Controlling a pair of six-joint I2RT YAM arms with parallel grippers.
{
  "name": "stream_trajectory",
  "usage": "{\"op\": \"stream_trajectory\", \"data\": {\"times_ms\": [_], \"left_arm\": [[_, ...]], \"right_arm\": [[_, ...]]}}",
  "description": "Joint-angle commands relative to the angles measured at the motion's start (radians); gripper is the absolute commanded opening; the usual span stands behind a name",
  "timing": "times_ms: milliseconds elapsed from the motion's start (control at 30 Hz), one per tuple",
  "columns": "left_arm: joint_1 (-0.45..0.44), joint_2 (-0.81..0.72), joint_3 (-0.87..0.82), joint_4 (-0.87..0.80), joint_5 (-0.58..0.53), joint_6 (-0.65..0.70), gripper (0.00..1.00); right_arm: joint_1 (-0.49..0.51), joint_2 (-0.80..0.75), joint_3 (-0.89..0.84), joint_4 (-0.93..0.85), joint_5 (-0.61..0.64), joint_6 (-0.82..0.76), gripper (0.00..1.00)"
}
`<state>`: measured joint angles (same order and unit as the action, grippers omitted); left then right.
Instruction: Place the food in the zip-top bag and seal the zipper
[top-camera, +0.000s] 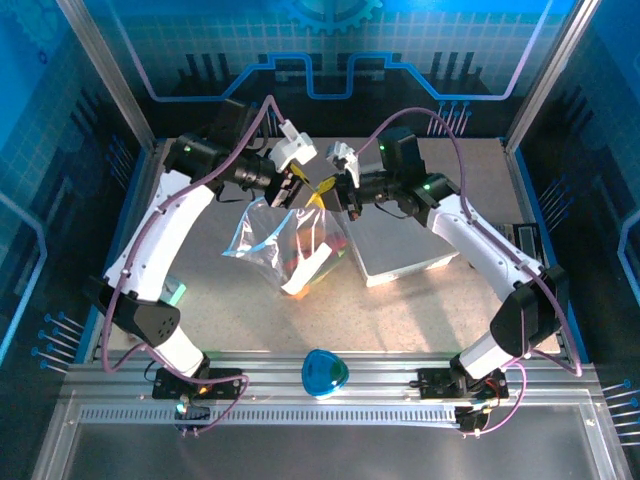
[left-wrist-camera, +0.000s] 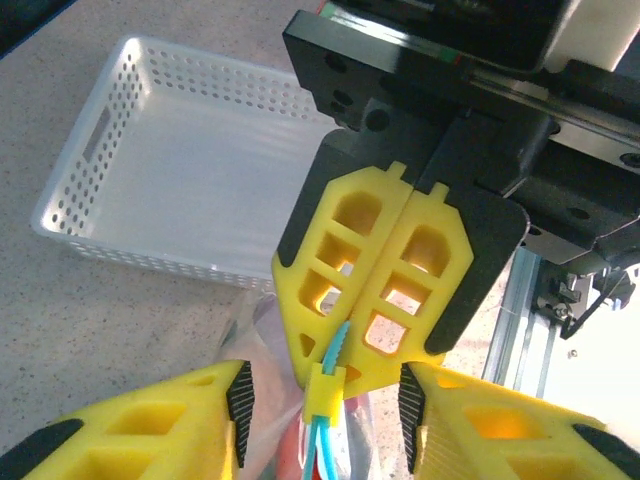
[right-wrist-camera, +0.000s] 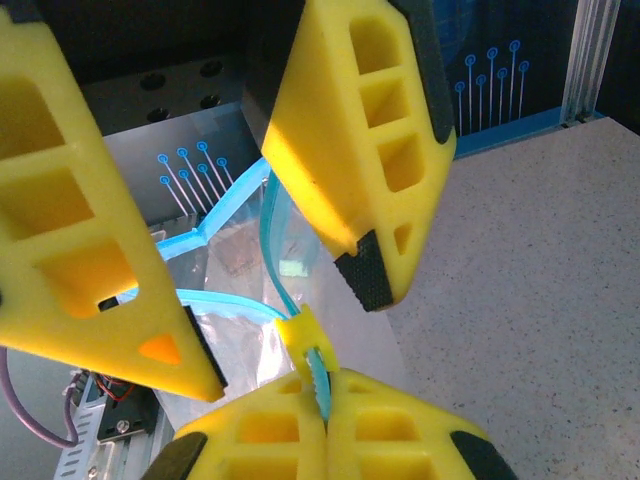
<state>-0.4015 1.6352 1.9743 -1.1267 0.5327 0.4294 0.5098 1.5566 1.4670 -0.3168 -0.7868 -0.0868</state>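
While right gripper (left-wrist-camera: 345, 365) pinches zipper (left-wrist-camera: 320, 450), left gripper (left-wrist-camera: 325, 405) straddles it — bag (top-camera: 265, 240) hanging.

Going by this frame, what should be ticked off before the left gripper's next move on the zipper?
1. Is the right gripper shut on the zipper end? Ok.
2. Does the left gripper straddle the zipper by the slider? Ok, its jaws are open on either side.
3. Is the basket emptied? Ok.
4. Is the food in the bag? Coloured pieces show inside it; whether that is all of them, cannot tell.
5. Is the zipper sealed? Not ok, its two halves spread apart beyond the slider.
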Motion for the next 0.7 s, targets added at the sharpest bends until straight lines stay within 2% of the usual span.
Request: {"op": "stream_trajectory", "data": {"times_ms": [0,133,300,433,533,667], "left_arm": [[-0.003,0.017,0.032,-0.046,0.048,0.034,0.43],[-0.003,0.030,0.041,-0.063,0.057,0.041,0.41],[-0.003,0.044,0.060,-0.091,0.055,0.055,0.26],[-0.003,0.050,0.064,-0.106,0.053,0.061,0.22],[-0.003,0.053,0.067,-0.114,0.053,0.065,0.14],[-0.003,0.051,0.069,-0.114,0.043,0.066,0.13]], "right_arm": [[0.010,0.011,0.042,-0.011,-0.026,-0.004,0.00],[0.010,0.014,0.046,-0.011,-0.021,-0.003,0.00],[0.009,0.016,0.049,-0.007,-0.019,0.001,0.00],[0.007,0.019,0.051,-0.005,-0.020,0.005,0.00],[0.004,0.019,0.052,-0.002,-0.018,0.008,0.00],[0.003,0.016,0.052,-0.002,-0.020,0.011,0.00]]}}
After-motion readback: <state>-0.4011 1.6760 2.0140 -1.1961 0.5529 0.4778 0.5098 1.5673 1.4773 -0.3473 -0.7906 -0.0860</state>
